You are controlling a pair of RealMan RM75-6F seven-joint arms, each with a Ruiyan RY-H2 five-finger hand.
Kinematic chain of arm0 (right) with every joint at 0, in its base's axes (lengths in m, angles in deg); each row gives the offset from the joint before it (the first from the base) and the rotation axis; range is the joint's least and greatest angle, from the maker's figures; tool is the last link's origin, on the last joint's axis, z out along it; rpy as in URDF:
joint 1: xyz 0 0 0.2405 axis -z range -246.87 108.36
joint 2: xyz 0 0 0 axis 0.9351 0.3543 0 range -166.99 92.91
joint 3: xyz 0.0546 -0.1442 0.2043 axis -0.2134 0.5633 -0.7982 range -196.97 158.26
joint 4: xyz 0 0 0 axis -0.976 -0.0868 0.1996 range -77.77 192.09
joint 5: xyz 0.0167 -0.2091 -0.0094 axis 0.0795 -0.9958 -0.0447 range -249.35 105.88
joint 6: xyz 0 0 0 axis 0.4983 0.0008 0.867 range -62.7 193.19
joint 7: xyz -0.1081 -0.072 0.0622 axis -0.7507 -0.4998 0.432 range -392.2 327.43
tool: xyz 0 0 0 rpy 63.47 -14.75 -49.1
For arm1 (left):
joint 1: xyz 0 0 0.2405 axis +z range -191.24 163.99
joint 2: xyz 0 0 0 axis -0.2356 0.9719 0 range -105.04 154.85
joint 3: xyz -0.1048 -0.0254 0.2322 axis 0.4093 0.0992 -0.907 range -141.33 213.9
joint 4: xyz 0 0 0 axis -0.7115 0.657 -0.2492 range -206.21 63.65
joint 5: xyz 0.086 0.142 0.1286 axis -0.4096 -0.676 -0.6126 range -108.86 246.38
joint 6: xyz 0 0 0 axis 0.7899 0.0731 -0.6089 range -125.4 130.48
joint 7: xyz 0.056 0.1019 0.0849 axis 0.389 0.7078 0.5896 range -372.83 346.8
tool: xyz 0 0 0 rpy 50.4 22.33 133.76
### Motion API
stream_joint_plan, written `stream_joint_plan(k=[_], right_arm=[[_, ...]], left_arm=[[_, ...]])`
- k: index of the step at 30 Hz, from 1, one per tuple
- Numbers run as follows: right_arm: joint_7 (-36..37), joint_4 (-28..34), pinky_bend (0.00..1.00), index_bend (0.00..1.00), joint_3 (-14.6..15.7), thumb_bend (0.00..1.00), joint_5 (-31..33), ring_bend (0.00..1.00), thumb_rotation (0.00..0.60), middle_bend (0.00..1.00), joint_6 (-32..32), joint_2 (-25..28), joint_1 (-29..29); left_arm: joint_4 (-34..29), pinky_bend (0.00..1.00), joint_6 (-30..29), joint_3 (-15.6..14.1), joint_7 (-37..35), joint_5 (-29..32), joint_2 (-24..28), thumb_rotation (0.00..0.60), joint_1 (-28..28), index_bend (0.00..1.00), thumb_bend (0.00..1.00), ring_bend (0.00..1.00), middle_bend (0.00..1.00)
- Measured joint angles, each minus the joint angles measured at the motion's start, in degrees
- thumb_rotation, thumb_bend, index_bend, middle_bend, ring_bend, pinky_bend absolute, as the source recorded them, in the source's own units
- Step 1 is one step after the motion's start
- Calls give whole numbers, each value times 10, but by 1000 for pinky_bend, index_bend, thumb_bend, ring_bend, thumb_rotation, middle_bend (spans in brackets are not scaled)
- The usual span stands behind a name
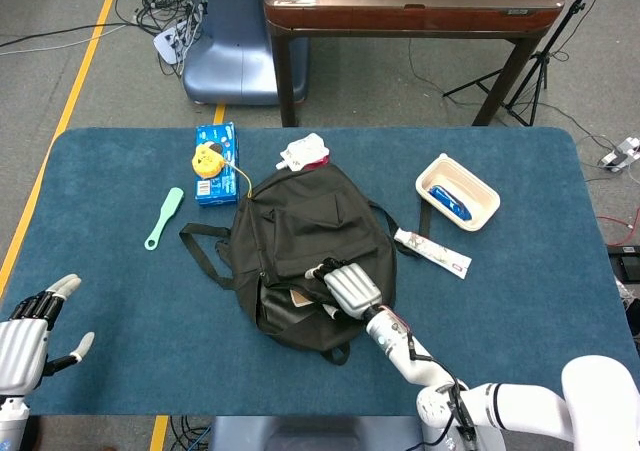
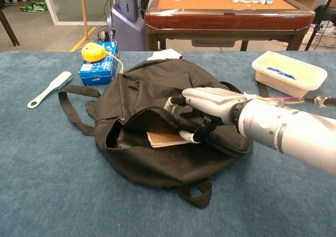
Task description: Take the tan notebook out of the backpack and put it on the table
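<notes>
The black backpack [image 1: 305,236] lies flat in the middle of the blue table [image 1: 520,301], its opening facing the near-left side. My right hand [image 1: 345,285] pinches the upper flap [image 2: 157,103] at the opening between thumb and fingers [image 2: 176,101] and holds it raised. Inside the gap, a corner of the tan notebook [image 2: 165,138] shows, also seen from above as the notebook [image 1: 300,298]; the hand's thumb lies right beside it. My left hand [image 1: 28,339] hovers at the table's near-left edge, fingers apart and holding nothing; the chest view does not show it.
A blue box with a yellow tape measure [image 1: 214,161] and a teal brush [image 1: 164,217] lie left of the backpack, whose strap [image 1: 200,246] trails leftwards. A white packet [image 1: 303,152] sits behind it. On the right are a cream tray [image 1: 458,192] and a long white packet [image 1: 432,252].
</notes>
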Motion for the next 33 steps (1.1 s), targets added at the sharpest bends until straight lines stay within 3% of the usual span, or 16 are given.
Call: stream_joint_plan(k=[2,7,13,20,26,33], right_arm=[[-3,2,277,578,-3,833,12,197,600,433,-4,2,-7],[-1,9,277,662,-22,968,44,247,600,504,-8,6,-28],[8,5,277,694,-50,999,72,276,600,539,-3,5,-47],[10,-13,277,695,-97,1000,150,276,600,542,6,-2,-93],[6,-35,277,695,-131,1000,208,277,600,542,19,-14,-133],[-1,-59,277,695,-160,1000,278,276,600,542,23,-27,-180]], left_arm=[[1,211,5,2,-5,-3,2,600,-6,167,256,204,163],[5,211,17,12,-28,-19,8,600,-27,206,256,206,163],[9,216,32,25,-91,-46,15,600,-61,303,256,253,221],[29,342,54,32,-182,-126,16,600,-126,453,256,376,398],[47,372,94,24,-231,-189,2,600,-192,471,256,406,434],[80,409,146,19,-263,-237,-57,600,-280,478,256,435,469]])
